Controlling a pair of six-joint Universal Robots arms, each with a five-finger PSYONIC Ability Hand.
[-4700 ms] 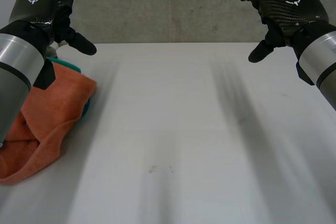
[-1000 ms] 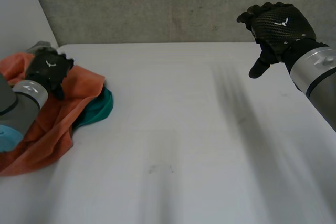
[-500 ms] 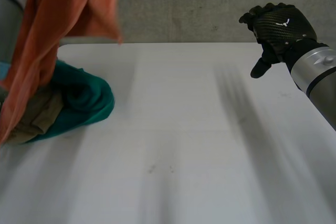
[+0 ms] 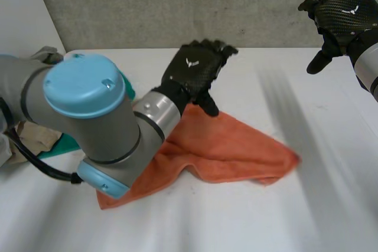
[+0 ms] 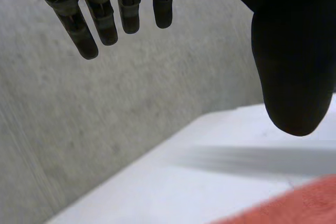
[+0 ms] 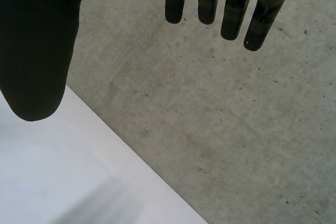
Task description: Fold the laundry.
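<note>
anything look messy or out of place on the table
The orange towel lies rumpled, one side bunched and doubled over itself rather than spread flat. The open left robot hand is at its far edge, not holding it. Nothing looks spilled or damaged.

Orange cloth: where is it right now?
In the head view the orange cloth lies rumpled mid-table, on the near side of the open left hand.

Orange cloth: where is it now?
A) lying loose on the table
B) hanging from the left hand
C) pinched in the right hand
A: the orange cloth lies on the table, the left hand open above its far edge and the right hand raised well clear.
</note>
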